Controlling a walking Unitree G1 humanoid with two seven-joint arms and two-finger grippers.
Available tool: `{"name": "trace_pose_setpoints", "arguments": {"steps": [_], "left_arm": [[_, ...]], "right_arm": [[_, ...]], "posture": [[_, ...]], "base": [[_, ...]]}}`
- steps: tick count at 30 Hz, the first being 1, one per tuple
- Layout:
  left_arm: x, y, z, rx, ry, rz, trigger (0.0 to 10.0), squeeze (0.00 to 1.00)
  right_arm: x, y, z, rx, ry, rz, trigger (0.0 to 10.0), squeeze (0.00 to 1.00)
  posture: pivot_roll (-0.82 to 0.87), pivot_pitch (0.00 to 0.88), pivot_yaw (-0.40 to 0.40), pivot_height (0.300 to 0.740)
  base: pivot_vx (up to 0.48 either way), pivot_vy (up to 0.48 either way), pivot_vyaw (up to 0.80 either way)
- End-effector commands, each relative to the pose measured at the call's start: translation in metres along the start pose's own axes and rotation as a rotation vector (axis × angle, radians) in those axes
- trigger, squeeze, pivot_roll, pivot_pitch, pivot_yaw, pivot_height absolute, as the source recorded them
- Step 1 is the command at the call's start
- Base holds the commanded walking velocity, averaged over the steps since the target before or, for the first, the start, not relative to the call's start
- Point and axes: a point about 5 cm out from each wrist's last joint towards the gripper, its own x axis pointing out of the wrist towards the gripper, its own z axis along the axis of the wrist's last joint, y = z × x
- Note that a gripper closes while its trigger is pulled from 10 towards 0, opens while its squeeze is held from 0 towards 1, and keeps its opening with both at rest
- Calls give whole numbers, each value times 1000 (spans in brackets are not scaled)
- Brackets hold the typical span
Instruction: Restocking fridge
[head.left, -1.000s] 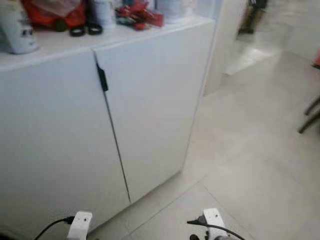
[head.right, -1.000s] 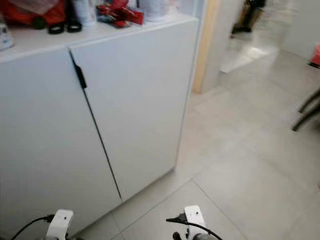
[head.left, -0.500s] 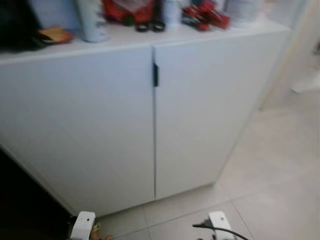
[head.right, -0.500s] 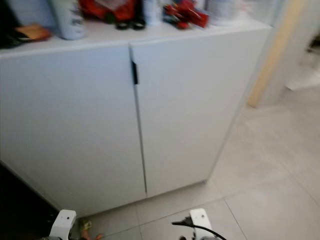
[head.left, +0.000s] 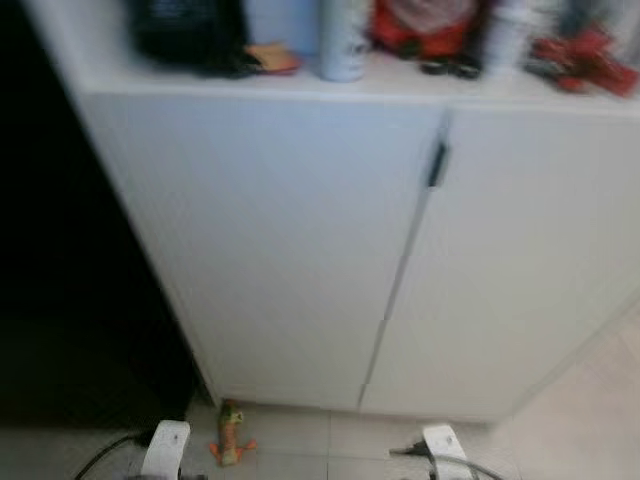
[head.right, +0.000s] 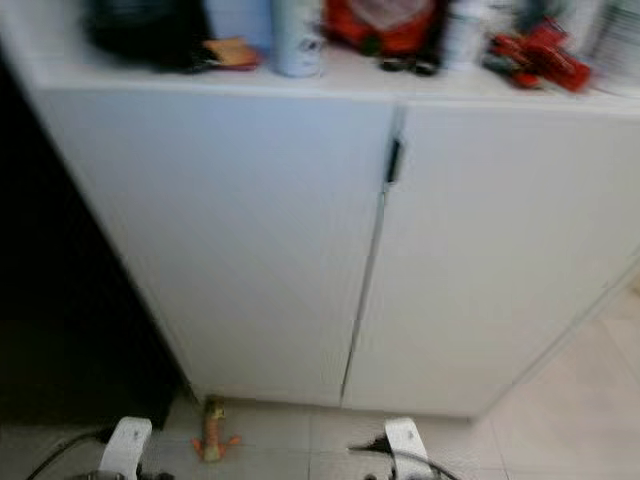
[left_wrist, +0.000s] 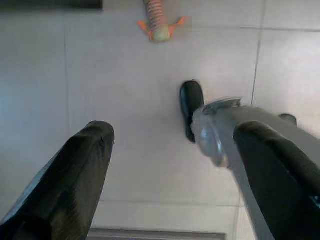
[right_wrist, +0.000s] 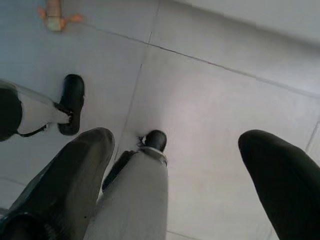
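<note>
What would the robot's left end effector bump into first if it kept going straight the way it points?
Probably the tiled floor. The left end effector points down at it, open and empty. The robot's own foot sits close to that line, though depth is hard to judge.

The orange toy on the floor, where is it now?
In the eye views, the orange toy lies on the floor tiles at the foot of the white cabinet, below its left door, near the dark gap on the cabinet's left side.
</note>
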Motion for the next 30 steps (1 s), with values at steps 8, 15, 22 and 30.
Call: {"name": "trace_pose_setpoints", "arguments": {"steps": [8,15,22,30], "left_arm": [[1,-3,0,-4,8,-5,10000,0],[1,-3,0,2,13,-7,10000,0],[0,-2,-2,3,33,5,10000,0],[0,-2,-1,3,35,1,10000,0]], "right_arm": [[0,1,-2,17,-5,5,10000,0],[0,1,-2,50,-12,-6,10000,0],[0,2,-2,67,-37,1,10000,0],[0,2,-1,57,-39,5,10000,0]], "posture": [[-67,0,-67,740],[-67,0,-67,740],[-67,0,-67,740],[-64,0,-67,740]], "base": [[0,0,579],[0,0,0],[0,36,0],[-60,317,0]]}}
